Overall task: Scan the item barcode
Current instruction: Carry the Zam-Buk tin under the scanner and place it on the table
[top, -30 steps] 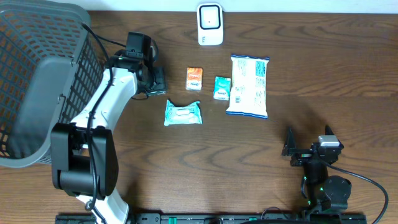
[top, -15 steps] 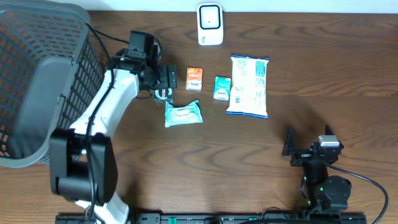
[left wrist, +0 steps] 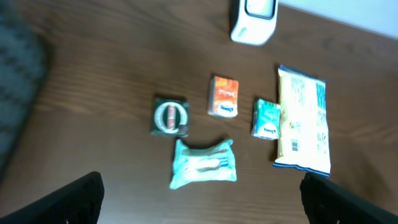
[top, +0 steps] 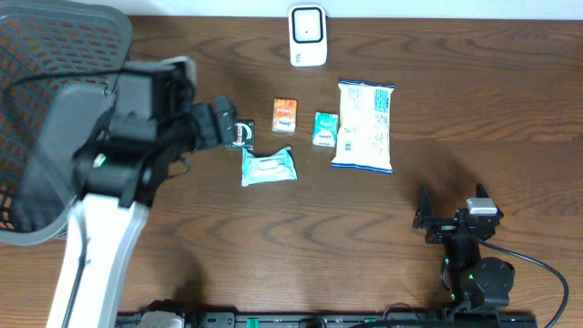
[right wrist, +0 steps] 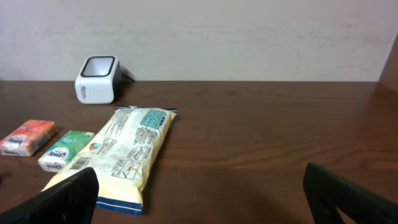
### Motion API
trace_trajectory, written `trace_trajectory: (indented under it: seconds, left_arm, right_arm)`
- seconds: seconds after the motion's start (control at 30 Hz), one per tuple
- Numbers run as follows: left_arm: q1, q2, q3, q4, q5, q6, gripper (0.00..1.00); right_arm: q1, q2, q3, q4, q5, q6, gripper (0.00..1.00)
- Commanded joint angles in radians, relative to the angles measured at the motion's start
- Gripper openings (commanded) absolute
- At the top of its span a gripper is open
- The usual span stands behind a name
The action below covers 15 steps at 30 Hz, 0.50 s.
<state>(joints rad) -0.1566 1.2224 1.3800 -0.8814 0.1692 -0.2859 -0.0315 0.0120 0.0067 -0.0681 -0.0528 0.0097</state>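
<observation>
Lifting back with left gripper [top: 221, 125] spread wide, having left small dark square packet with white ring [left wrist: 170, 116] flat beside small orange carton [left wrist: 224, 96], short of white boxy scanner [top: 308, 36]; keeping right gripper [top: 452, 208] parked apart, likely clearing room.

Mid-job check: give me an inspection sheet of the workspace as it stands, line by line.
Surface: dark wooden table, no spills seen.
Job's things: white scanner at the far edge; orange packet, green packet, snack bag, wipes pack and small dark item lie flat, none held.
Clutter: nothing seen.
Grippers: left gripper high above the items, jaws open, empty; right gripper low at the near side, jaws open, empty.
Cables: black cable trails from the right gripper's wrist.
Surroundings: grey mesh basket at the left; pale wall behind.
</observation>
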Motion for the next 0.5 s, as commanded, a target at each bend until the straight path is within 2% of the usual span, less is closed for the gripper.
trace_trajectory:
  seconds: [0.0, 0.2, 0.33, 0.47]
  left_arm:
    - [0.054, -0.119, 0.012, -0.045, -0.101, -0.05, 0.99]
    - [0.23, -0.294, 0.012, -0.113, -0.237, -0.143, 0.99]
    - [0.354, -0.358, 0.012, -0.157, -0.238, -0.23, 0.99]
    - [0.376, -0.362, 0.012, -0.193, -0.232, -0.261, 0.99]
  right_arm:
    - [-0.006, -0.005, -0.001, -0.004, 0.001, -0.007, 0.99]
    - [-0.006, -0.005, -0.001, -0.004, 0.001, -0.007, 0.99]
    - [-0.006, -0.005, -0.001, -0.004, 0.001, -0.007, 0.99]
    - [-0.006, -0.005, -0.001, -0.004, 0.001, -0.007, 0.99]
